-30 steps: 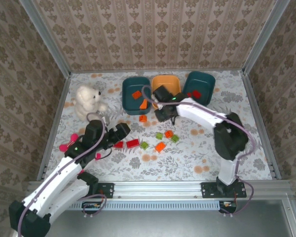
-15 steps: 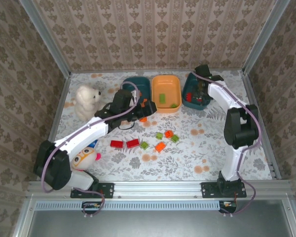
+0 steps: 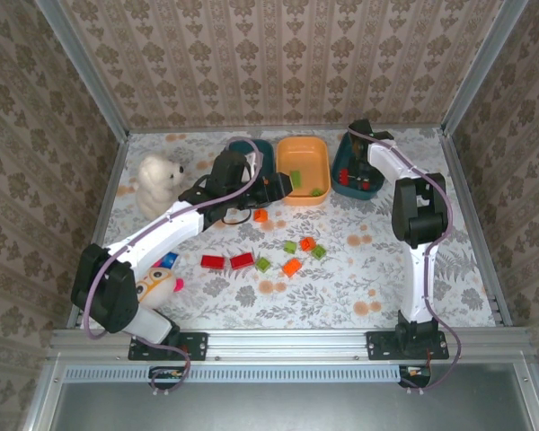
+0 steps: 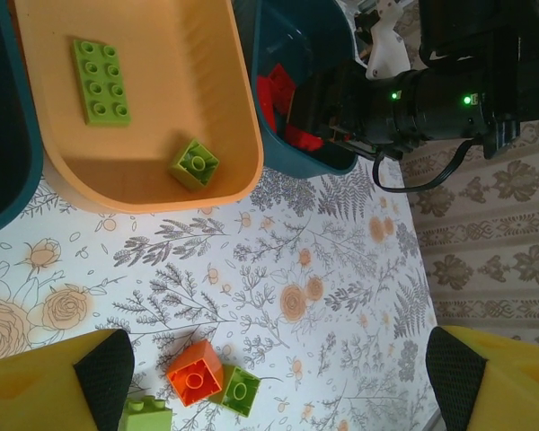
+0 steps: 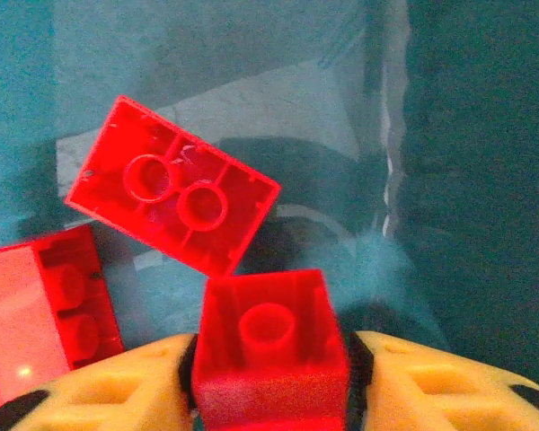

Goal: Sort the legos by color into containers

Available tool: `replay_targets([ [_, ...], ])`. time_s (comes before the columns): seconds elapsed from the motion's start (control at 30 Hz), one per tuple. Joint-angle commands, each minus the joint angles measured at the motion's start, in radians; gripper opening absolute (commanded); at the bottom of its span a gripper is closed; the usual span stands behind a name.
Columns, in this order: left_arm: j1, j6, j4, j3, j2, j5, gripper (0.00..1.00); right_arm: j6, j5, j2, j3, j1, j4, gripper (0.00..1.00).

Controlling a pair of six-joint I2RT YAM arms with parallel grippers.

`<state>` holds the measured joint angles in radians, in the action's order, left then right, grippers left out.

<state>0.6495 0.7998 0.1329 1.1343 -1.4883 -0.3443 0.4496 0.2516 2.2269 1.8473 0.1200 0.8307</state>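
Loose legos: two red bricks lie side by side on the flowery table. Green and orange bricks sit just right of them.
Left gripper: wide open with nothing in it, over the table just in front of the orange bin.
Orange bin: in the middle, far back. A flat green brick and a small green brick are inside.
Left teal bin: just left of the orange bin. The arm hides most of it, so I cannot tell what is inside.
Right teal bin: just right of the orange bin. Two loose red bricks lie in it.
Right gripper: down in the right teal bin, opening to let go of a small red brick.
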Motion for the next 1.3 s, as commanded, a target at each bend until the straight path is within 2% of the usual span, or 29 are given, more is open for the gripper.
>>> replay_targets([
  [0.0,0.004,-0.042,0.041,0.027,0.014,0.002,0.88,0.008,0.002,-0.022,0.049,0.000,0.028,0.59],
  [0.17,0.002,-0.073,0.144,0.036,0.022,0.030,0.88,-0.033,-0.025,-0.140,0.051,0.032,-0.020,0.65],
  [0.23,0.002,-0.090,0.204,0.038,0.023,0.056,0.86,-0.053,-0.053,-0.236,-0.015,0.060,-0.093,0.65],
  [0.33,0.006,-0.113,0.311,0.039,0.021,0.139,0.84,-0.077,-0.161,-0.448,-0.244,0.117,-0.336,0.66],
  [0.4,0.008,-0.134,0.343,0.027,0.005,0.180,0.84,-0.059,-0.335,-0.604,-0.433,0.148,-0.543,0.66],
  [0.5,0.018,-0.175,0.368,0.030,-0.047,0.240,0.82,0.048,-0.533,-0.788,-0.725,0.186,-0.809,0.69],
  [0.57,0.030,-0.189,0.384,0.043,-0.089,0.303,0.82,0.102,-0.618,-0.889,-0.859,0.217,-0.880,0.69],
  [0.73,0.055,-0.173,0.395,0.092,-0.208,0.428,0.85,0.136,-0.664,-1.130,-1.097,0.319,-0.871,0.73],
  [0.97,0.064,-0.163,0.429,0.182,-0.371,0.559,0.89,0.185,-0.601,-1.385,-1.229,0.333,-0.732,0.76],
  [1.27,0.058,-0.198,0.401,0.256,-0.515,0.564,0.86,0.194,-0.581,-1.424,-1.213,0.332,-0.689,0.78],
])
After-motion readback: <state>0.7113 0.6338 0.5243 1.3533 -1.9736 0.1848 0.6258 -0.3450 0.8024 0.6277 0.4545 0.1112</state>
